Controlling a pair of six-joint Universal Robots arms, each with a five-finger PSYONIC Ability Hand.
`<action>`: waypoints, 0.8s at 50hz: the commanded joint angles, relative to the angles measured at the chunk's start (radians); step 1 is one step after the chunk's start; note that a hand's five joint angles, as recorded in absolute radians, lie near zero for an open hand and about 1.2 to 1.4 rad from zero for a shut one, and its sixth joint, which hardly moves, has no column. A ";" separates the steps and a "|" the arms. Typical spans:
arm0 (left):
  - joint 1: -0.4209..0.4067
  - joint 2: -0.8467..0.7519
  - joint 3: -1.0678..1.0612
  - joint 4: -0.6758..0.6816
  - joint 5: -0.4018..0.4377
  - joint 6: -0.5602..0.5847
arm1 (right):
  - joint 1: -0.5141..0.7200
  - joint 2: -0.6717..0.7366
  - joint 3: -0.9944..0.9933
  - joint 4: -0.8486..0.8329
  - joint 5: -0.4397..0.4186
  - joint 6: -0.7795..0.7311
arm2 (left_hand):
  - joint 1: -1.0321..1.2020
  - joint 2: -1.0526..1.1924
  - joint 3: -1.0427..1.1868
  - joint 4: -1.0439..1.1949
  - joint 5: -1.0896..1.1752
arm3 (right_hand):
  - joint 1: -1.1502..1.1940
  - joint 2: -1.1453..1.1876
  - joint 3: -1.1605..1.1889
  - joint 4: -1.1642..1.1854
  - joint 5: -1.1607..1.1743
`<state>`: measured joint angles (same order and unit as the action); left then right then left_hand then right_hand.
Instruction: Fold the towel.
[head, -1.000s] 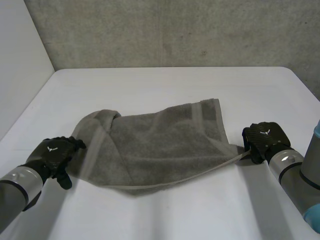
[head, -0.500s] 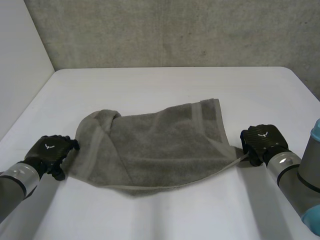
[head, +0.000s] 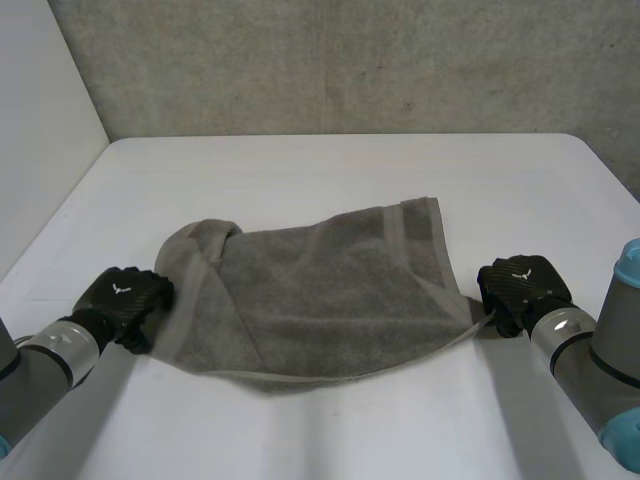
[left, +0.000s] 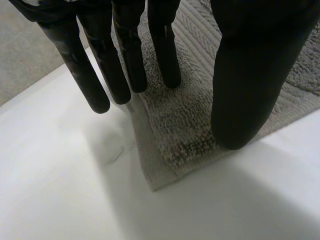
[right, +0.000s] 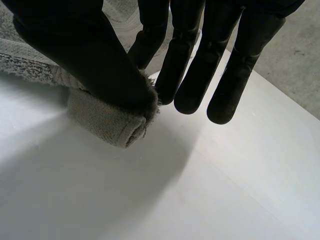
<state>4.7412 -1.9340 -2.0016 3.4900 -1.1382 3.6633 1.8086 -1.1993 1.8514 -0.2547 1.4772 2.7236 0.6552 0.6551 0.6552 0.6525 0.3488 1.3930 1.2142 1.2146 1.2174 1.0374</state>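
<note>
Towel (head: 320, 290) in the middle of the table (head: 330, 170), a hand at each side.
The left hand (head: 125, 297) is over its left corner, the right hand (head: 518, 285) on its near right corner; a wall (head: 350, 60) stands behind the table.

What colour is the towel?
Plain grey-brown; the towel shows best in the head view.

One towel (head: 330, 300), one table (head: 330, 165), two hands (a left hand (head: 125, 295) and a right hand (head: 515, 285)).

Soft, even light; white table (head: 320, 170) bright with mild sheen; towel (head: 320, 290) casts faint shadow along near edge.
</note>
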 joint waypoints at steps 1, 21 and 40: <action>-0.016 -0.020 0.027 0.001 -0.002 -0.008 | 0.000 0.012 -0.003 0.000 0.000 -0.004 | 0.169 0.169 0.169 0.172 0.301 | 0.003 0.182 0.182 0.179 0.184; -0.026 0.027 0.017 -0.051 -0.003 0.001 | 0.000 0.015 -0.004 0.000 0.000 -0.005 | -0.107 -0.107 -0.107 -0.104 0.025 | 0.003 0.182 0.182 0.179 0.184; -0.023 -0.019 0.027 -0.034 -0.005 0.006 | 0.001 0.020 -0.004 0.000 0.000 -0.008 | -0.081 -0.080 -0.081 -0.078 0.051 | 0.003 0.182 0.182 0.179 0.184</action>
<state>4.7180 -1.9307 -1.9858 3.4520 -1.1413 3.6696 1.8101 -1.1811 1.8472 -0.2546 1.4772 2.7164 0.4951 0.4924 0.4925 0.4926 0.3168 1.3930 1.2142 1.2146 1.2175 1.0382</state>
